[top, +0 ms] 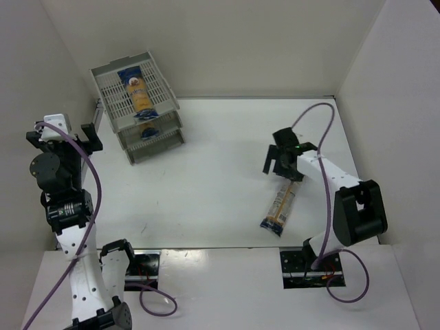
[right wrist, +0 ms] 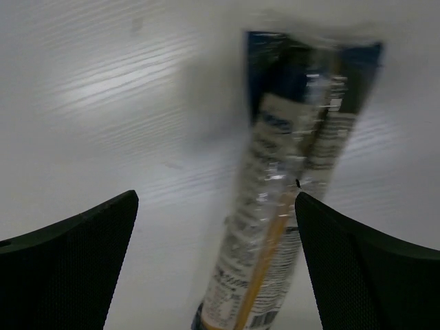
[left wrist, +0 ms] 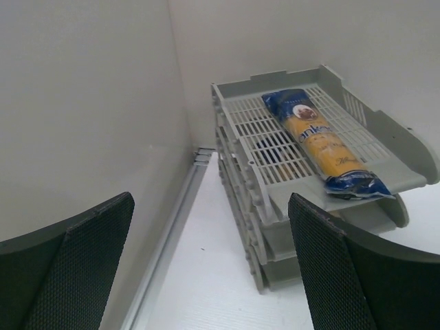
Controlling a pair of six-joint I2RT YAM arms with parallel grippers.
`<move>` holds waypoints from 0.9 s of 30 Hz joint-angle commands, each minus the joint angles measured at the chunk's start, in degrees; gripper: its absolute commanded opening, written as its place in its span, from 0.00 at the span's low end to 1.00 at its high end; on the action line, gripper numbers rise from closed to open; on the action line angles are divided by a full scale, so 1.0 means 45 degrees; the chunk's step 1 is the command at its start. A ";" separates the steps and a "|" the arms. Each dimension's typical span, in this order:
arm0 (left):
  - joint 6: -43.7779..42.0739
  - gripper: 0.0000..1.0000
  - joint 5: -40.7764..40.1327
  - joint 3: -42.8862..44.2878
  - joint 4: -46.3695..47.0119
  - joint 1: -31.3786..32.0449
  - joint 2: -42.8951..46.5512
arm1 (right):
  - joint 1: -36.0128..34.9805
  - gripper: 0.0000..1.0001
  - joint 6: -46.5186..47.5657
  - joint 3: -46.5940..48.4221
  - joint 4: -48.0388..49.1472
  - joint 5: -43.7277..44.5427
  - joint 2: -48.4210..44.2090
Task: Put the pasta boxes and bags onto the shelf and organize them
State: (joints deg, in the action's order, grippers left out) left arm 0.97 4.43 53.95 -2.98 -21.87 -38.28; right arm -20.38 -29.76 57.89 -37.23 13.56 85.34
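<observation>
My right jaws hang wide open and empty over the loose pasta packet (right wrist: 289, 185) lying on the surface (top: 206, 185), well apart from the shelf (top: 104, 93) — I should centre across its middle, then descend squarely before closing.

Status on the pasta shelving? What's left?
Done: top packet lies on the upper tray of the shelf; second packet shows in the tray below. In hand: right gripper, jaws open, over the third packet on the table, not gripped; left gripper open, empty, facing the shelf. Left: shelve that third one.
</observation>
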 commanded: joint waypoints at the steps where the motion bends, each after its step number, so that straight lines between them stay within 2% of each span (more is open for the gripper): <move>1: 0.0993 1.00 0.1163 0.0453 0.0330 -0.0336 -0.0008 | 0.1967 1.00 -0.1139 -0.0618 -0.0476 -0.0184 -0.0994; 10: 0.0976 1.00 0.1225 0.0139 0.1386 -0.0629 -0.0262 | 0.2498 1.00 -0.1864 -0.0618 -0.1199 -0.0846 -0.1523; 15: 0.0839 1.00 0.1223 0.0255 0.1854 -0.0863 -0.0515 | 0.2498 0.98 -0.1864 -0.0618 -0.1199 -0.1236 -0.0119; 20: 0.0839 1.00 0.1634 0.0510 0.1854 -0.0980 -0.0790 | 0.3415 0.92 -0.1727 -0.0618 -0.1199 -0.1569 0.1111; 25: 0.0547 1.00 0.1946 0.0999 0.1503 -0.0980 -0.1588 | 0.3553 0.82 -0.1220 -0.0675 -0.0810 -0.1141 0.2458; 27: 0.0546 1.00 0.1733 0.1115 0.1619 -0.0980 -0.1745 | 0.3553 0.71 -0.0907 -0.0794 -0.0419 -0.1700 0.2830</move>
State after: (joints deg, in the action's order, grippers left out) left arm 4.49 11.29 56.16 1.58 -25.82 -45.52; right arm -4.29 -35.66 55.09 -41.01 6.00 95.92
